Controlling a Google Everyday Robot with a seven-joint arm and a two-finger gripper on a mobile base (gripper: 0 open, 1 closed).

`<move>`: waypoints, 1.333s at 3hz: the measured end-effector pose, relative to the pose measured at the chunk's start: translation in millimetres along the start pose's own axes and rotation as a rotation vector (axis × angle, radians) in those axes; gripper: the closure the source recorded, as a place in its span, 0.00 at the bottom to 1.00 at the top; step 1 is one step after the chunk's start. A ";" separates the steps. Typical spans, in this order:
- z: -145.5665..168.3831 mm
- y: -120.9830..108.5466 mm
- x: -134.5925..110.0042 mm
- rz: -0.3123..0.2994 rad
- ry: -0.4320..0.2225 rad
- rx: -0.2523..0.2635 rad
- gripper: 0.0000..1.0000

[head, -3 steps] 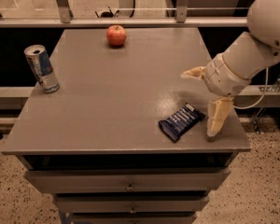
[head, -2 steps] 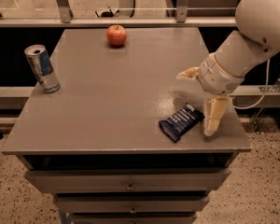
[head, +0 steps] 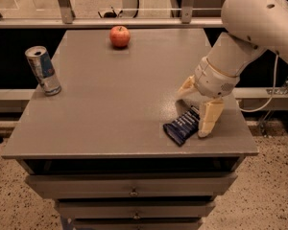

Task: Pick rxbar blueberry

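The rxbar blueberry (head: 183, 125), a flat dark navy bar with pale lettering lines, lies on the grey table (head: 110, 104) near its front right edge. My gripper (head: 194, 111) hangs over it, open. One cream finger (head: 209, 119) reaches down just right of the bar. The other finger (head: 186, 86) sits behind the bar, farther back. The bar lies flat on the table between them, its far end under the wrist.
A blue-and-silver drink can (head: 42, 70) stands at the table's left edge. A red apple (head: 120, 36) sits at the back centre. Drawers (head: 132, 190) are below the tabletop. A rail (head: 134, 20) runs behind the table.
The arm has moved a little to the left and down, bringing the fingers closer around the bar. The bar, can and apple have not moved.
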State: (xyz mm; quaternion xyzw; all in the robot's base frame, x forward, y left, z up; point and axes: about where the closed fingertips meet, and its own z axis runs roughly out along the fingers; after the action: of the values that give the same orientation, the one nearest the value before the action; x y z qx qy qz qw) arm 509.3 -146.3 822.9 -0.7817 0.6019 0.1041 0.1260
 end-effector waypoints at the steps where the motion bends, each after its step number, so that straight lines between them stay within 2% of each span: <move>1: -1.7 -1.3 -2.5 0.004 0.005 -0.007 0.48; 3: -6.4 -2.2 -4.1 0.005 0.006 -0.007 0.95; 4: -23.7 -22.5 6.4 0.100 -0.033 0.076 1.00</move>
State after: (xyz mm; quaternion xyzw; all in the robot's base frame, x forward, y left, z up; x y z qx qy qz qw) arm 532.9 -154.4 844.9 -0.7436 0.6415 0.1001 0.1600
